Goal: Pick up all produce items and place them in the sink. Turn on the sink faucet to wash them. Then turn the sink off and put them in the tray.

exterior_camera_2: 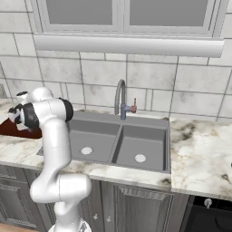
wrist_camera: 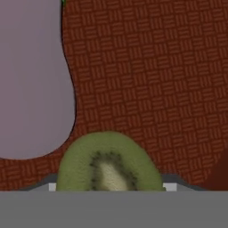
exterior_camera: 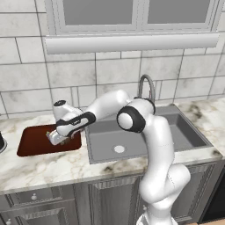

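Reddish-brown and woven in texture, the tray (wrist_camera: 156, 80) lies under the hand camera, and two produce items lie on it. The purple eggplant (wrist_camera: 33, 80) lies along one side, and just beside its rounded end is a cut green fruit with a pale core (a kiwi half by its look) (wrist_camera: 109, 162).

From the left base camera, the arm reaches over the tray (exterior_camera: 33, 140), which lies on the marble counter (exterior_camera: 48, 169) just left of the grey sink (exterior_camera: 110, 140). The gripper (exterior_camera: 60, 139) hangs low over the tray's right part. Whether its jaws are apart or pinched on the kiwi half cannot be told. The faucet (exterior_camera_2: 120, 99) rises behind the sink, well apart from the hand.
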Robot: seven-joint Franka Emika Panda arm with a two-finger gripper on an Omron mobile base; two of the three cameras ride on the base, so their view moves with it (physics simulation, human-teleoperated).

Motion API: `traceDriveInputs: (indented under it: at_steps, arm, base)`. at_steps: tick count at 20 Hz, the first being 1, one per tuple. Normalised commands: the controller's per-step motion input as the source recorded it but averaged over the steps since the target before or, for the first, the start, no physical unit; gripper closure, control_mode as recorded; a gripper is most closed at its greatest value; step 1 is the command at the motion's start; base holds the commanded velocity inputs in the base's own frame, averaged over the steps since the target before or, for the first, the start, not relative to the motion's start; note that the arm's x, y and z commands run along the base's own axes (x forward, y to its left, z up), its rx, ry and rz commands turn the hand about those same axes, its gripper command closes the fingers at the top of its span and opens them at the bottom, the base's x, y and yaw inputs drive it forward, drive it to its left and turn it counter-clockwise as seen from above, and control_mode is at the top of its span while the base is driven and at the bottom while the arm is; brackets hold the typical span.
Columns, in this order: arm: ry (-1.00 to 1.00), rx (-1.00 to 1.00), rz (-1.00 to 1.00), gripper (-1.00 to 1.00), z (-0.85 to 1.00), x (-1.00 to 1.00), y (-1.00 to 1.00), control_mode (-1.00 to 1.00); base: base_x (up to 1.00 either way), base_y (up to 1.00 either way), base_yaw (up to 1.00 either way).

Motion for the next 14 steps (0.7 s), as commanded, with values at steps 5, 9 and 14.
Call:
traceDriveInputs:
  at_steps: [5, 9, 14]
  arm:
    - [0.03, -0.01, 0.07, 1.00, -0.19, 0.23, 0.03, -1.00]
    - [0.02, -0.02, 0.08, -1.00, -0.16, 0.29, 0.08, -1.00]
    - [0.00, 0.00, 0.09, -1.00, -0.02, 0.16, 0.00, -1.00]
  base:
    - [0.00, 0.00, 0.00]
    - [0.00, 0.00, 0.00]
    - [0.00, 0.00, 0.00]
